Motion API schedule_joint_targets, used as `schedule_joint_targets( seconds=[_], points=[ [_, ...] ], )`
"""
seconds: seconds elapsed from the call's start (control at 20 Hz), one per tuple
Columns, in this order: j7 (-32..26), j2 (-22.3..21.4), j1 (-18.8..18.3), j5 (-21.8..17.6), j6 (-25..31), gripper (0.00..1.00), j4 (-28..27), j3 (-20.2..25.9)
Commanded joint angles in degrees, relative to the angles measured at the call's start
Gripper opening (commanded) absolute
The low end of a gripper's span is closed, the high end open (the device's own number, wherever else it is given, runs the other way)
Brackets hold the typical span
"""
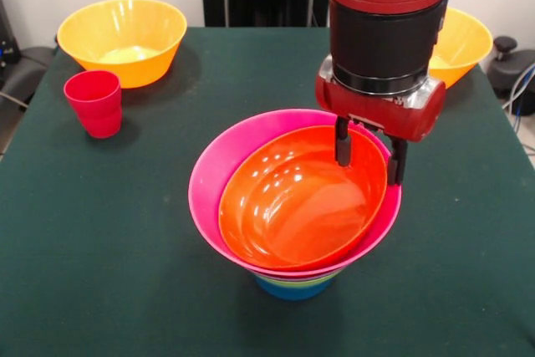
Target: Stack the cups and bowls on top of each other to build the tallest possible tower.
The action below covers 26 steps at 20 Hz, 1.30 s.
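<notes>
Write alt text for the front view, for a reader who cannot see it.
A red and black arm's gripper straddles the far rim of an orange bowl, which sits tilted inside a pink bowl atop a tower with green and blue layers below. On the green table also stand a red cup and two yellow bowls, one behind the cup, one behind the arm.
</notes>
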Motion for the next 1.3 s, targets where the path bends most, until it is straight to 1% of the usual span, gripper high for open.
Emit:
schedule_joint_targets(
  seconds=[0.05,0.25,0.35,0.4,0.55,0.65,1.05,1.1,1.25,1.3],
  points=[
    [-2.7,0.2,0.5,-3.7,-3.4,1.00,4.1,6.8],
    [-3.7,-0.2,0.0,-3.7,-4.0,1.00,4.8,7.6],
    [-3.9,-1.2,0.0,-3.4,-4.8,1.00,6.7,8.2],
    [-4.0,-2.4,0.1,-3.2,-5.6,1.00,8.7,8.5],
    [-4.0,-4.2,0.2,-2.8,-5.4,1.00,10.7,9.0],
    [-3.9,-4.9,0.1,-2.6,-4.9,1.00,11.0,9.4],
    [-3.1,-5.2,-0.3,-3.3,-2.3,1.00,10.6,9.5],
    [-2.1,-4.7,0.0,-3.4,-0.3,1.00,9.2,8.9],
    [0.4,-5.4,1.0,-3.6,2.3,1.00,8.1,7.3],
    [1.7,-5.1,1.5,-3.7,4.3,1.00,6.6,6.6]
  ],
)
